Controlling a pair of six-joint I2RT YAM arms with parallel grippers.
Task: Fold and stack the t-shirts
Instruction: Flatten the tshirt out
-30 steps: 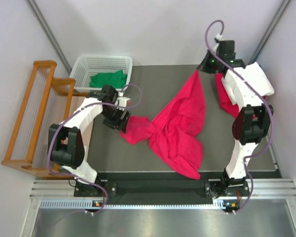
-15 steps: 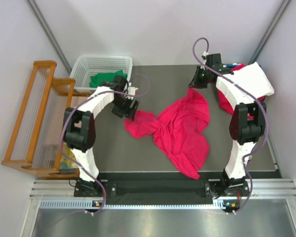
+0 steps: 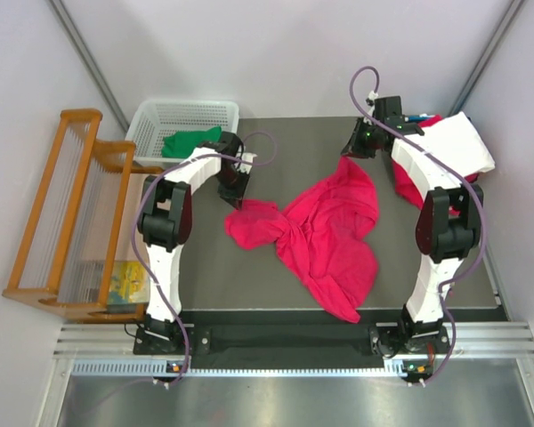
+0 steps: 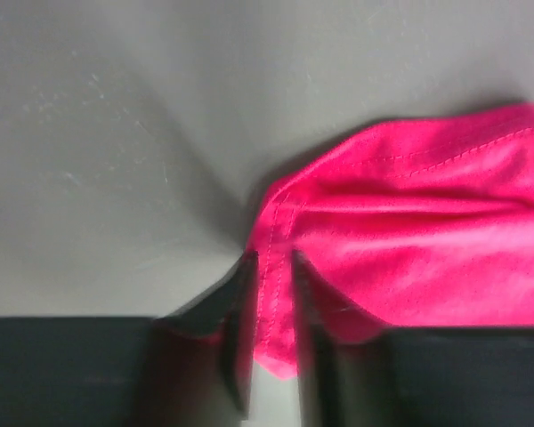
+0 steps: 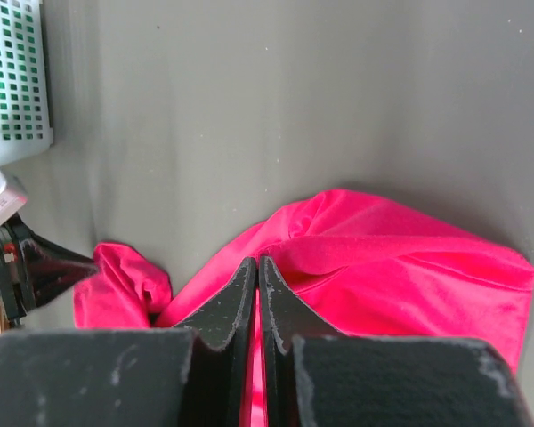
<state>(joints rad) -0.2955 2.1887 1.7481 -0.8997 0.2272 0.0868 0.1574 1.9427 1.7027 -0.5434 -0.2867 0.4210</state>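
Observation:
A crumpled red t-shirt lies in the middle of the dark table. My left gripper sits at its left end. In the left wrist view that gripper is shut on a stitched hem of the red t-shirt, low over the table. My right gripper is at the shirt's far corner. Seen from the right wrist, it is shut with a thin strip of the red t-shirt pinched between the fingers.
A white basket at the back left holds a green t-shirt. A white garment lies over another red one at the table's right edge. A wooden rack stands to the left.
My left gripper has shifted toward the back and shut on the shirt's left hem. The right gripper brought the raised corner down and leftward; the shirt has settled lower and flatter.

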